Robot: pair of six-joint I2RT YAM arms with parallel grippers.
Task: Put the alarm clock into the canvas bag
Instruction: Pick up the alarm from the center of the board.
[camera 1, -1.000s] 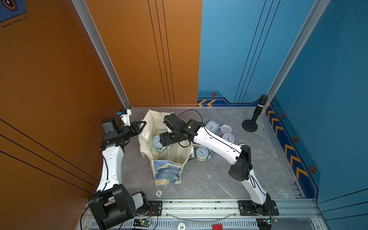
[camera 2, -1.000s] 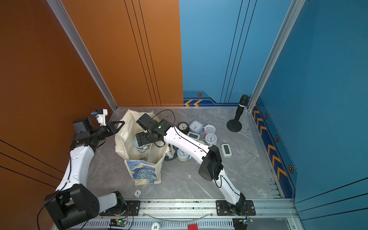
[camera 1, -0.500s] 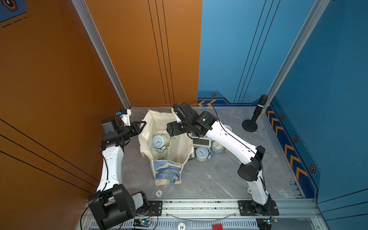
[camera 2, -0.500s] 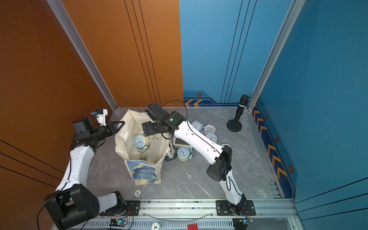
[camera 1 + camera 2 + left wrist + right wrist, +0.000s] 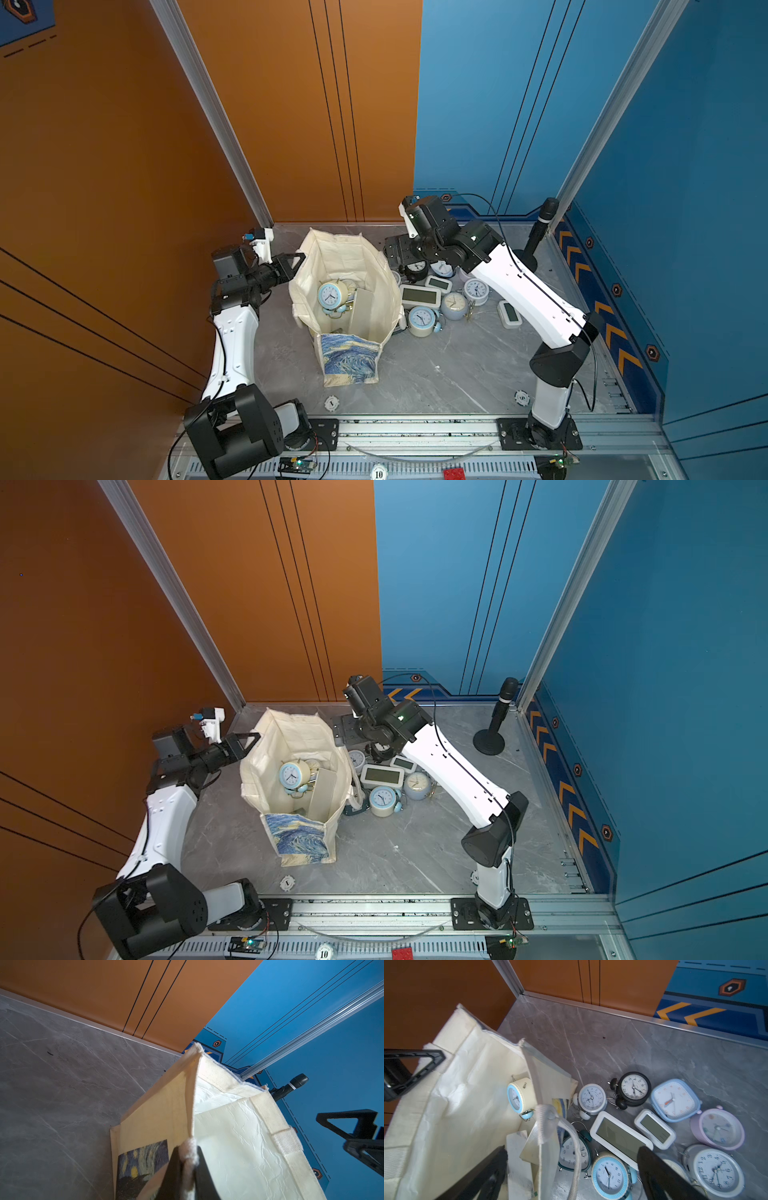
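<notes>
My left claw (image 5: 188, 1159) is clamped on the rim of the bag (image 5: 345, 257) and holds its mouth wide. My right claw (image 5: 573, 1150) gapes empty just outside the bag, over the heap of clocks (image 5: 420, 296). The cream alarm clock (image 5: 329, 294) lies inside the bag, beside that claw. I judge that clock placed. The next move is to come down squarely on the black clock (image 5: 634, 1088).

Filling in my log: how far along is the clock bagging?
Done: one clock lies in the bag. In hand: left gripper pinches the bag's rim; right gripper hangs open, empty. Left: many clocks lie on the table.
</notes>
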